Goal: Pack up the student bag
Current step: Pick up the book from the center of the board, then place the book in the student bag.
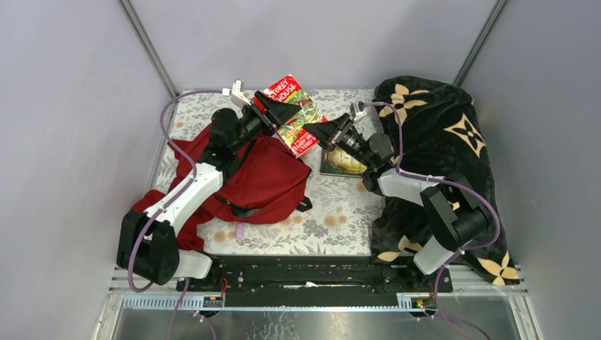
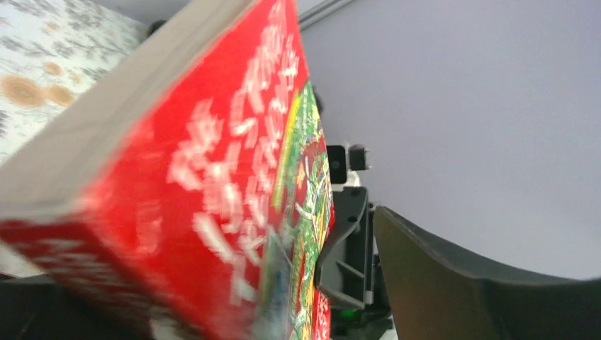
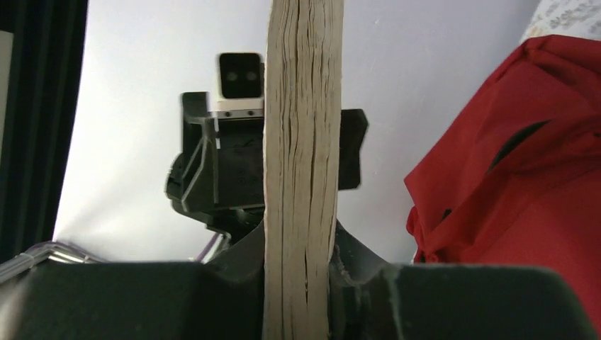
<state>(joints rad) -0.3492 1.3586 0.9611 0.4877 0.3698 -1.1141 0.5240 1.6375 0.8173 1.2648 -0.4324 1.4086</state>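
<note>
While my right pincer (image 1: 322, 132) clamps the page edge of 1 red book (image 1: 296, 106) at the far side of the floral worktop (image 1: 333, 212), my left pincer (image 1: 276, 110) stands open around its opposite edge. The dark-red student bag (image 1: 266, 180) lies crumpled under my left arm, just beside the book.

Left arm (image 1: 188, 191): white shell on the long link, black joint housings, bulky black shoulder block. Right arm (image 1: 407, 185): same scheme, white link between black elbow and shoulder. A lilac cable (image 1: 164, 120) loops loosely along each arm, from base to wrist. Both bases sit on a black rail (image 1: 312, 273). Left gripper (image 1: 266, 103): black wedge-shaped fingers, white fittings, a small pale camera block (image 3: 239, 74) with two dark lenses. Right gripper (image 1: 322, 133): black ribbed housing, with a tiny green light (image 2: 346, 312) low down.
</note>
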